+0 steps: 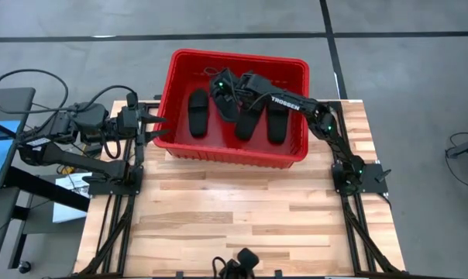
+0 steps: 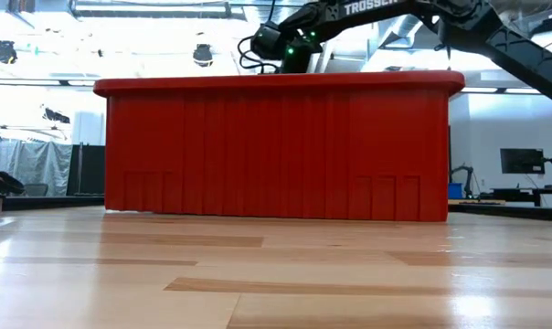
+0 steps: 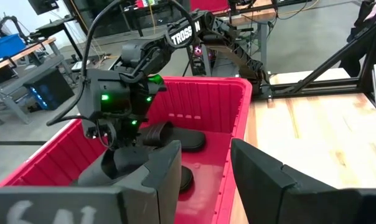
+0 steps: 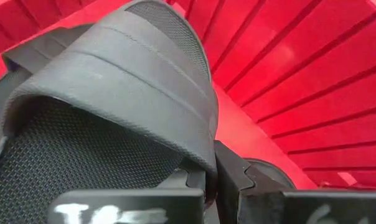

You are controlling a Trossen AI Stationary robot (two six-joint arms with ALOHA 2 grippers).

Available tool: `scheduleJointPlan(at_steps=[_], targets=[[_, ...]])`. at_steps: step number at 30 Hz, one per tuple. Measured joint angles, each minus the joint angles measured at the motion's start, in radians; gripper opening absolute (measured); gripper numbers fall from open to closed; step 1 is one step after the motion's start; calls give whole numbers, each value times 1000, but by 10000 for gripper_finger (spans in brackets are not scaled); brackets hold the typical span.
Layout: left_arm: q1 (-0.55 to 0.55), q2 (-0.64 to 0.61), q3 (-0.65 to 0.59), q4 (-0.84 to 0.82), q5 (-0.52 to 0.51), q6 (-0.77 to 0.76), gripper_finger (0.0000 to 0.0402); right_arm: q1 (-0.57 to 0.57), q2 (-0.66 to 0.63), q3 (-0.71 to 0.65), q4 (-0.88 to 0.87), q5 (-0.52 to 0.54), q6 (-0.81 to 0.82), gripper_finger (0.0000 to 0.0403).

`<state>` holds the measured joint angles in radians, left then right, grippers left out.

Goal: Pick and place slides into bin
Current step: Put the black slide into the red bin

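The red bin stands on the far middle of the wooden table. Three black slides lie on their soles on its floor. Another slide is held over the bin's middle by my right gripper, which reaches in over the rim and is shut on it. My left gripper waits outside the bin's left wall, open, with nothing between its fingers. My right gripper pinches the edge of the slide's wide strap between its two fingers, coming slanting down from the table's right. The slide hangs tilted below the fingers inside the bin. I cannot tell if it touches the floor.
The bin's tall walls surround the slides. Bare wood fills the table's near half. Cables and gear sit off the table's left edge. A small camera stands at the near edge.
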<state>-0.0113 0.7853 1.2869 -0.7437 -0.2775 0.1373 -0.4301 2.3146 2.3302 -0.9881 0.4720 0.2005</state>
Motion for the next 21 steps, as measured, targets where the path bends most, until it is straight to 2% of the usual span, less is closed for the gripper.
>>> scheduleJointPlan(at_steps=[8,21], targets=[[0,0,0,0,0,-2,132,4,0,0,1,-47,-16,9],[0,0,0,0,0,-2,132,-7,-2,0,23,-72,-17,84]])
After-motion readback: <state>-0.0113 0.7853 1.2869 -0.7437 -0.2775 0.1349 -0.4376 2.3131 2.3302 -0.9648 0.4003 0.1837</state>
